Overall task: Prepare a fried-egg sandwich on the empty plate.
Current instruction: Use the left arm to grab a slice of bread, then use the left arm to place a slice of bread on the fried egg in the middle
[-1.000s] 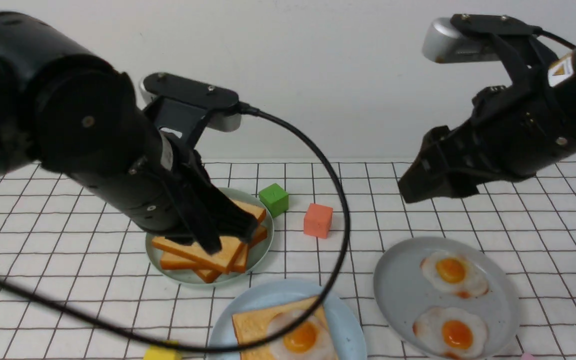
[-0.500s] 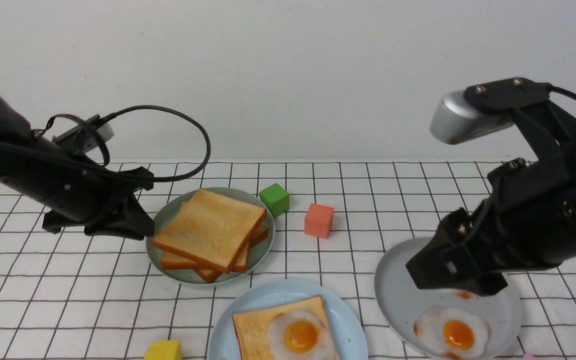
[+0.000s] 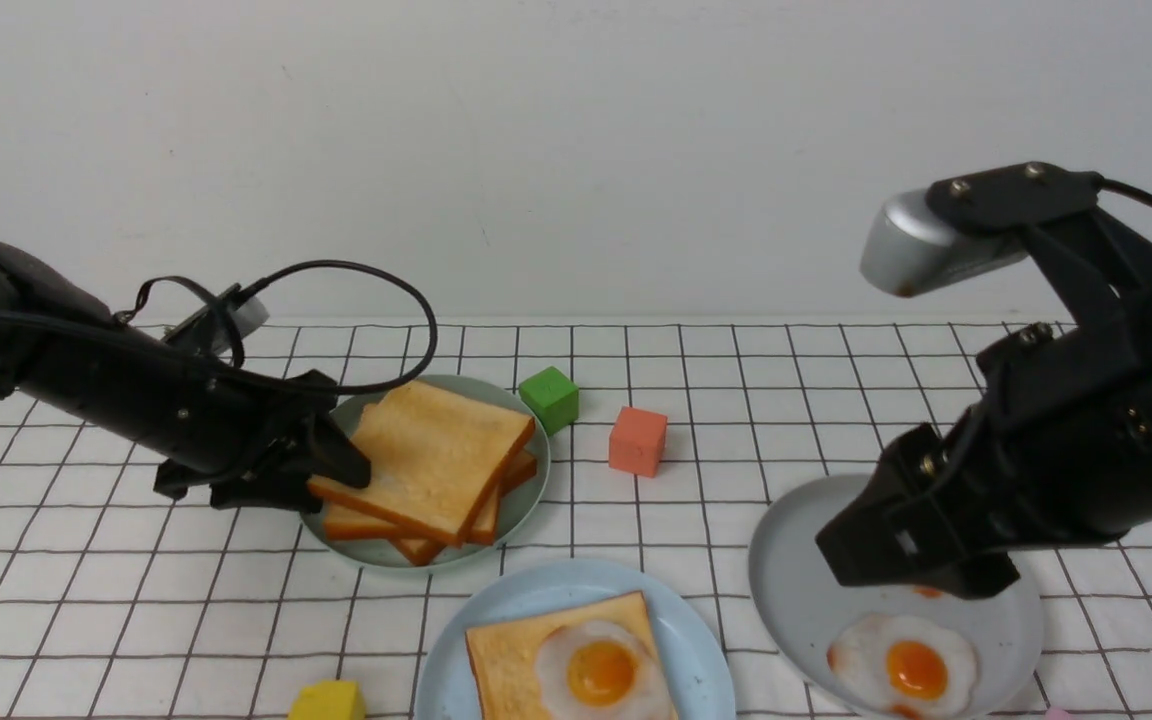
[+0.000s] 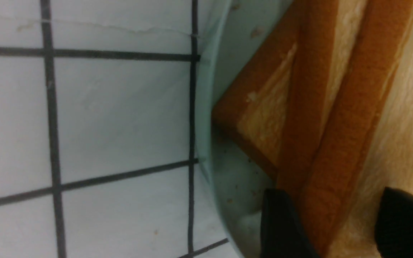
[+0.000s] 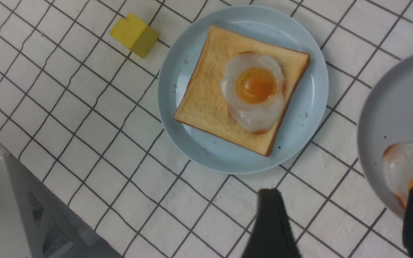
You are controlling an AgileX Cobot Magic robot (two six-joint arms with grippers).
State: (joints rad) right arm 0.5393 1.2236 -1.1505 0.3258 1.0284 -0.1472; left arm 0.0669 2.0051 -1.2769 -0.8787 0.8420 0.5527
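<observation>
Since half a second ago, the left gripper (image 3: 341, 468) has come down to the side of the toast pile (image 3: 431, 450). Its two fingers (image 4: 281, 222) are partly open. The edge of the top slice (image 4: 339, 143) sits between them, one finger low by the crust and one up over the top. I cannot tell if they touch the bread yet. They are not lifting anything.

The pile lies on the green plate (image 3: 528, 495), and the slices are fanned out a little.

The right gripper (image 3: 911, 565) has moved a short way. It hangs over the grey plate (image 3: 791, 590) with its fingers wide apart and holds nothing. It hides the back part of that plate. One loose egg (image 3: 901, 665) shows in front of it.

The blue plate (image 3: 696, 640) is at the front of the table, between the green plate and the grey plate and closer to the robot. On it is the sandwich (image 3: 556, 660), only half made: one bottom slice (image 3: 508, 650) lying flat with a fried egg (image 3: 601, 672) on top, set toward one side. No second slice covers it.

A green block (image 3: 548, 398) sits just behind the green plate. An orange block (image 3: 636, 440) is near it. A yellow block (image 3: 326, 702) is by the blue plate, at the front edge.
</observation>
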